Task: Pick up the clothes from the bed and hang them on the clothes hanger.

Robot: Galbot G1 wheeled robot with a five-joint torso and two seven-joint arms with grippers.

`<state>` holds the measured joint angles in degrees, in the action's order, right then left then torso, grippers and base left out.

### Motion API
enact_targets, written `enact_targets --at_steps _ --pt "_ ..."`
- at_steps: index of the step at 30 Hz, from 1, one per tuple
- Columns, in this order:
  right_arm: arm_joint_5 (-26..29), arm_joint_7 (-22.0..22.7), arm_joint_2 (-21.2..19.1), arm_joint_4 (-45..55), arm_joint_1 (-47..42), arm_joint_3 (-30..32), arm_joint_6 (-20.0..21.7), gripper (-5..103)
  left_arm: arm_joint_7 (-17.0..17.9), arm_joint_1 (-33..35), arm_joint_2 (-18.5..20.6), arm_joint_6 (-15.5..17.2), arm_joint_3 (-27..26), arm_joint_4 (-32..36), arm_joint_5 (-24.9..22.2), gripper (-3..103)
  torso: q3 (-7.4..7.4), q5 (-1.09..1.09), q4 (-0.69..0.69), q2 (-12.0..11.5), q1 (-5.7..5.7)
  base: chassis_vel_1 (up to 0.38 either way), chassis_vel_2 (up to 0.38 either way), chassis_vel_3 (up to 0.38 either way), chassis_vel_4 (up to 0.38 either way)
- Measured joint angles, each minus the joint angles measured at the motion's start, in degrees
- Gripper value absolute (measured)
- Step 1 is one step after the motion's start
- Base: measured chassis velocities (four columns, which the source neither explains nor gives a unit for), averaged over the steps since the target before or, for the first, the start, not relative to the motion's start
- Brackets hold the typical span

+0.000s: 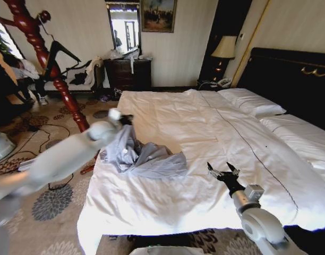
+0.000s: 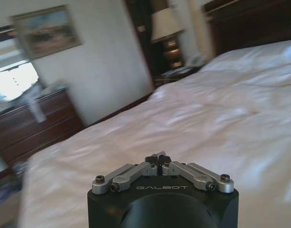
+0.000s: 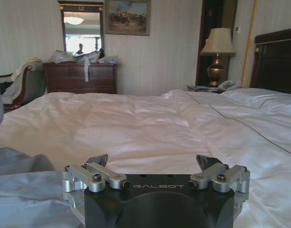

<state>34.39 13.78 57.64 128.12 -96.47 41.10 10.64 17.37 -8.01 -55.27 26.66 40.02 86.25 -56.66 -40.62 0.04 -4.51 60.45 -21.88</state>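
Left gripper (image 1: 120, 116) pinched closed above crumpled blue-grey shirt (image 1: 144, 156) | right gripper (image 1: 222, 172) spread wide, empty, over white-duveted bed (image 1: 205, 127)

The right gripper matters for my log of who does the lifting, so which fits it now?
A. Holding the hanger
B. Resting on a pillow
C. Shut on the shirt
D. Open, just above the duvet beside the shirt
D: the right gripper has its fingers spread with nothing between them, just above the bed, apart from the shirt.
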Motion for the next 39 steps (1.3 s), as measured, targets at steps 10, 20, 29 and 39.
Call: enact_targets --at_steps 10,20,29,39 --pt "1.57 1.07 0.17 -1.00 0.22 1.52 -0.25 100 -5.18 -3.13 -11.93 0.59 7.15 -14.49 5.90 9 0.00 -0.02 0.04 0.00 0.00 0.000 0.000 0.000 0.000" --pt "0.88 1.11 0.55 -1.19 0.03 0.62 -0.32 100 -2.99 -0.42 -9.49 6.89 5.85 -14.74 7.35 41 0.00 -0.05 0.04 0.00 0.01 0.000 0.000 0.000 0.000" --pt "0.23 1.19 0.73 -1.06 0.25 -0.32 -0.35 100 -0.92 -1.64 -7.58 11.56 3.99 -13.96 0.67 74 0.01 -0.05 0.05 0.00 0.01 0.000 0.000 0.000 0.000" --pt "-1.15 1.07 1.18 -1.19 -0.20 -0.70 -0.74 100 6.92 -0.66 -8.96 15.11 -3.24 -14.01 -14.83 100 0.01 -0.04 0.05 0.01 0.01 0.000 0.000 0.000 0.000"
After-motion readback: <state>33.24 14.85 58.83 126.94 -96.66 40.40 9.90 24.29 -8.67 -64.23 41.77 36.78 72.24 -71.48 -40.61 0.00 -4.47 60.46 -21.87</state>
